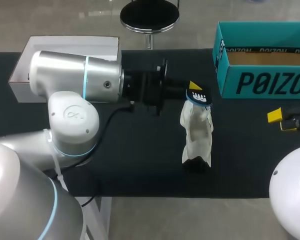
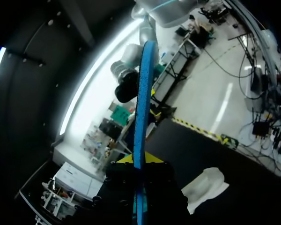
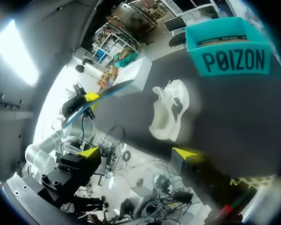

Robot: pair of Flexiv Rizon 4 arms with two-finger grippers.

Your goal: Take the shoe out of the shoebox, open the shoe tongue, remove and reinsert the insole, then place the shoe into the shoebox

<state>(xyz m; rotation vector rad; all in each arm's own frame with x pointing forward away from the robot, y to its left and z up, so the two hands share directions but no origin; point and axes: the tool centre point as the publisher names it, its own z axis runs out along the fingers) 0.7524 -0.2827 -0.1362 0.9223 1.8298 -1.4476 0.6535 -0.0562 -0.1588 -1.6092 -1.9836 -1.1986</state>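
The step in hand looks like the insole step, at its halfway point. The insole [image 1: 199,96] is out of the shoe [image 1: 196,134] and pinched in the left pincer [image 1: 193,91], which hangs high above the shoe's upper end. The shoe is out of the shoebox [image 1: 270,82] and sits on the black tabletop [image 1: 140,165], near its middle. From the shoe, the teal shoebox lies towards 1 o'clock and well apart. A white box [image 1: 70,47] sits far off towards 10 o'clock. The right pincer [image 1: 282,121] is high over the tabletop at 3 o'clock from the shoe, touching nothing.

The next move is probably reinsertion. That calls for turning the insole so its narrow end points into the shoe's opening, then sliding it down along the inside. The shoe is light and unheld, so it could tip or skid under that push. The free right arm may need to steady it first.

The left wrist view shows what the head view cannot: the insole [image 2: 143,108] seen edge-on, a thin blue strip running straight out from between the fingers of the left pincer [image 2: 139,163]. Both fingers are pressed on it, and the shoe [image 2: 206,187] lies below and to one side.

The right wrist view settles the right pincer [image 3: 136,152]: its yellow tips stand spread wide with nothing between them. Well ahead of it are the shoe [image 3: 171,115] and the shoebox [image 3: 232,58]. The head view alone gives the layout across the tabletop. How the shoe's opening faces I cannot tell.
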